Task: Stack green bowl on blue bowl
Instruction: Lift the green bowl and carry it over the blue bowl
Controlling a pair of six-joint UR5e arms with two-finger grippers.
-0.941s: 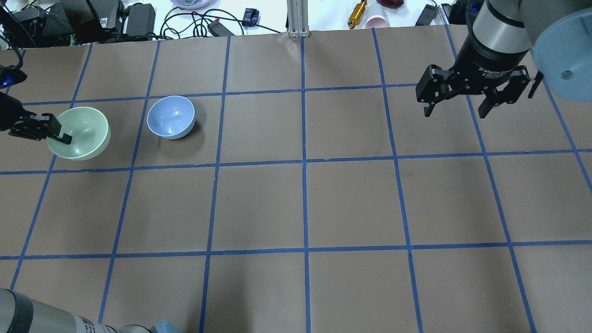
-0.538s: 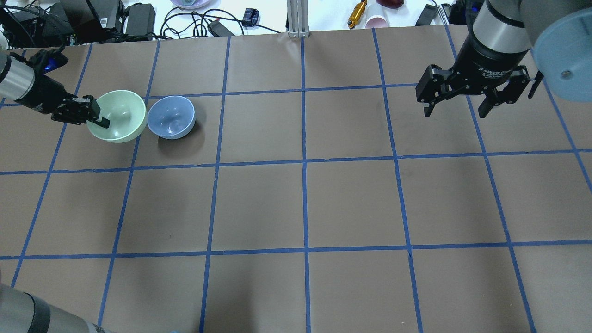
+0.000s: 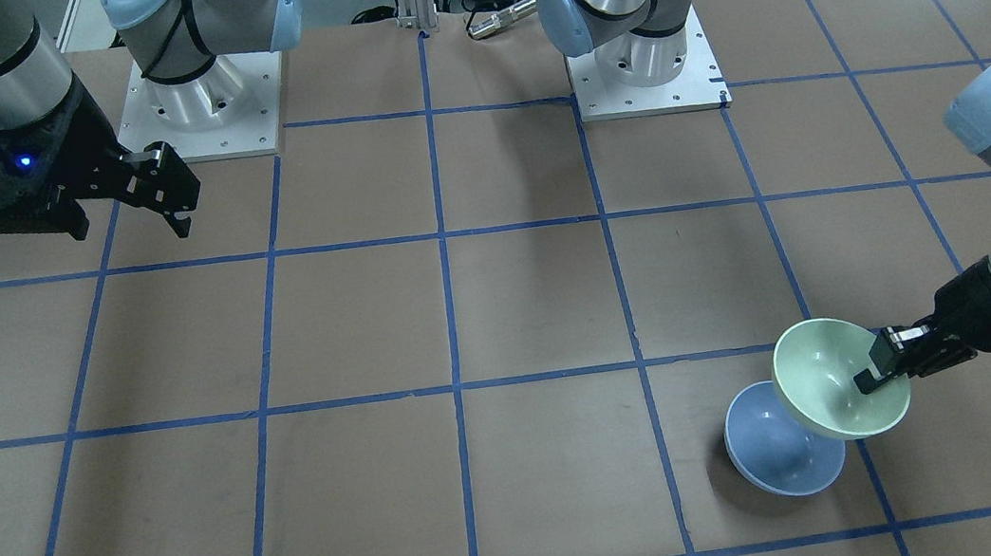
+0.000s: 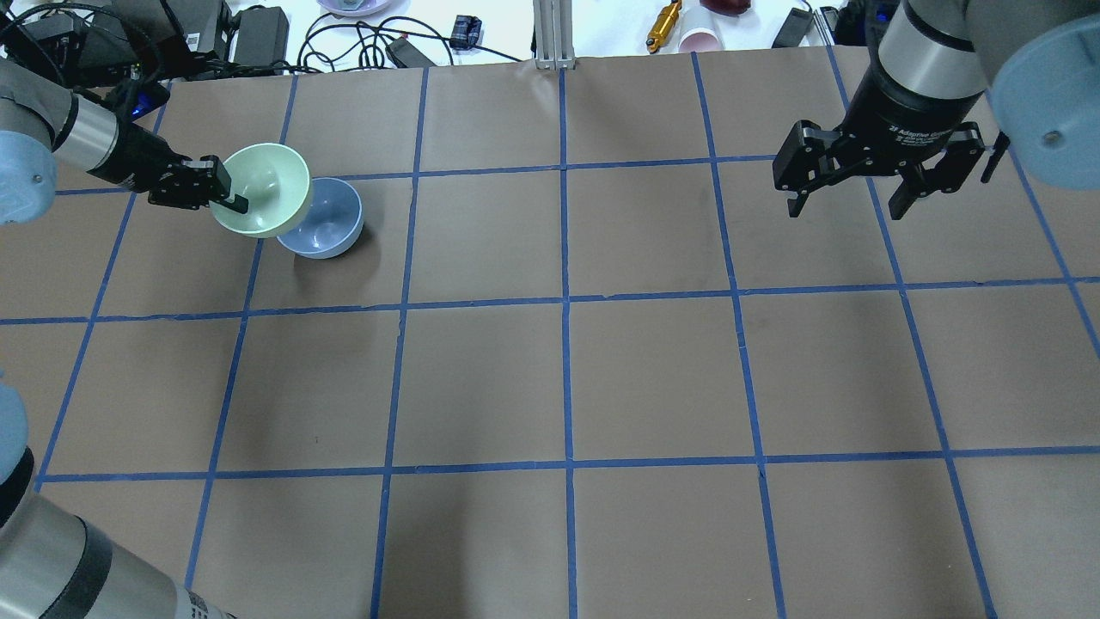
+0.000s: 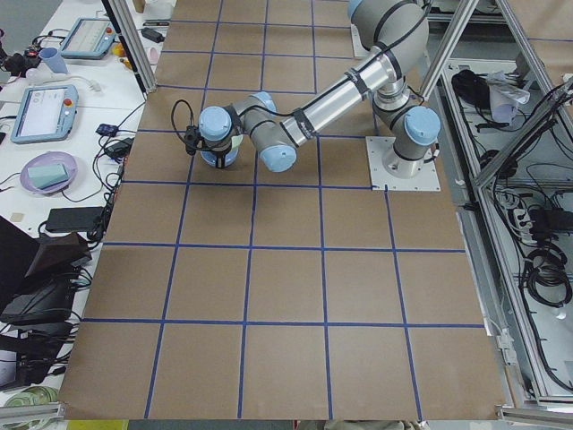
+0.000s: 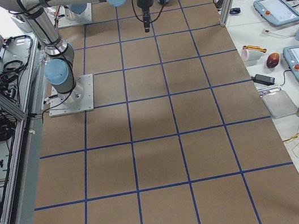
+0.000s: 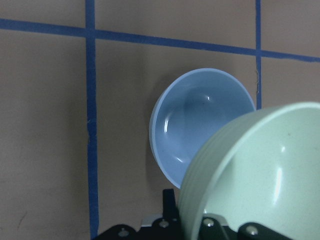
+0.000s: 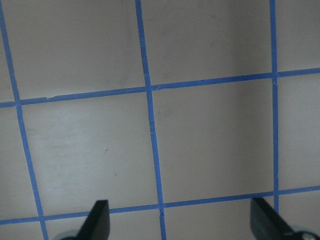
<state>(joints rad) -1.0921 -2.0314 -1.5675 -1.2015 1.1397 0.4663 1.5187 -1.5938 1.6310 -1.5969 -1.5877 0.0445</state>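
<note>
The left fingers [image 4: 234, 205] were clamped on the rim of the green bowl [image 4: 266, 185], one finger inside it and the other outside. The bowl hung tilted over the far-left part of the worktop [image 4: 567, 378]. It overlapped the left edge of the blue bowl [image 4: 331, 225], which sat upright on the worktop. I honestly couldn't tell if the two bowls were touching.

The right fingers [image 8: 98, 221] were spread wide with nothing between them, hovering over the far-right squares, well apart from the bowls.

The green bowl covered part of the blue one in every close view. From the left wrist you could see into the blue bowl's hollow, with the green bowl's rim cutting across its near right side. The front-facing view showed the inside finger pressed against the green bowl's inner wall. The left side view was no help, since the arm itself blocked both bowls. In the right side view they were small but visible.
</note>
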